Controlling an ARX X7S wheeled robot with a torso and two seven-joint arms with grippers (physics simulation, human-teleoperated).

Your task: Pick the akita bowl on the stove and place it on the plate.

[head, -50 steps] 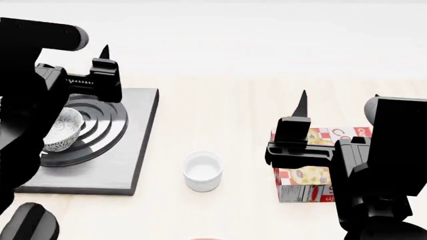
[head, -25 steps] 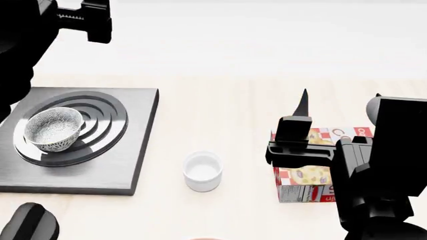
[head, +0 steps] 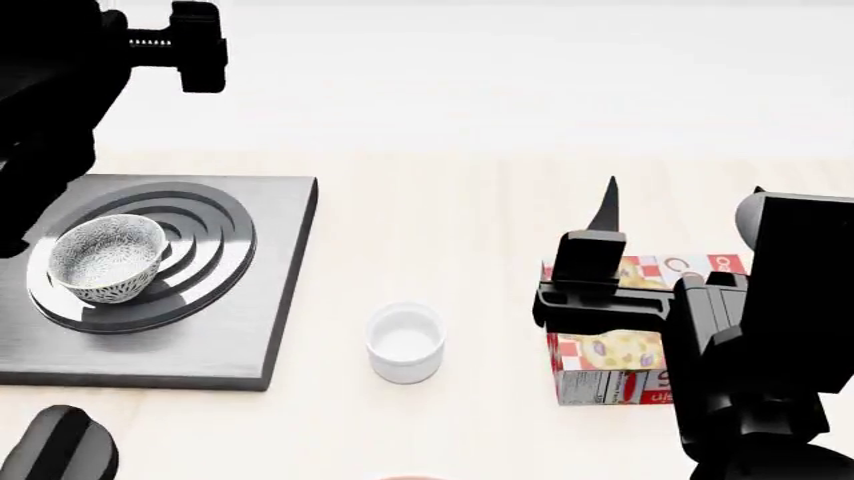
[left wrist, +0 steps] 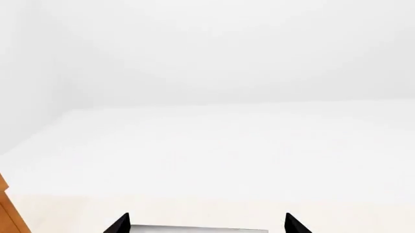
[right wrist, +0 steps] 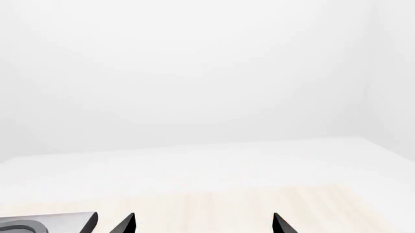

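Note:
The akita bowl point(head: 107, 258), speckled black on white, stands upright on the burner rings of the dark-grey stove point(head: 227, 340) at the left. My left gripper point(left wrist: 207, 226) hangs high above the stove's far side, well clear of the bowl. It is open and empty, and only its black body point(head: 198, 48) shows in the head view. My right gripper point(head: 678, 205) is open too, with nothing in it, above the box at the right. Of the plate, only a thin reddish sliver point(head: 411, 478) shows at the bottom edge of the head view.
A small plain white cup point(head: 406, 343) sits on the table between the stove and a red-and-yellow food box point(head: 607, 362). A round black knob point(head: 60, 452) lies at the near left. The stove's corner point(right wrist: 45, 225) shows in the right wrist view.
My left arm has risen from low over the stove to high at the far left, uncovering the bowl. The bowl and my right arm have stayed put.

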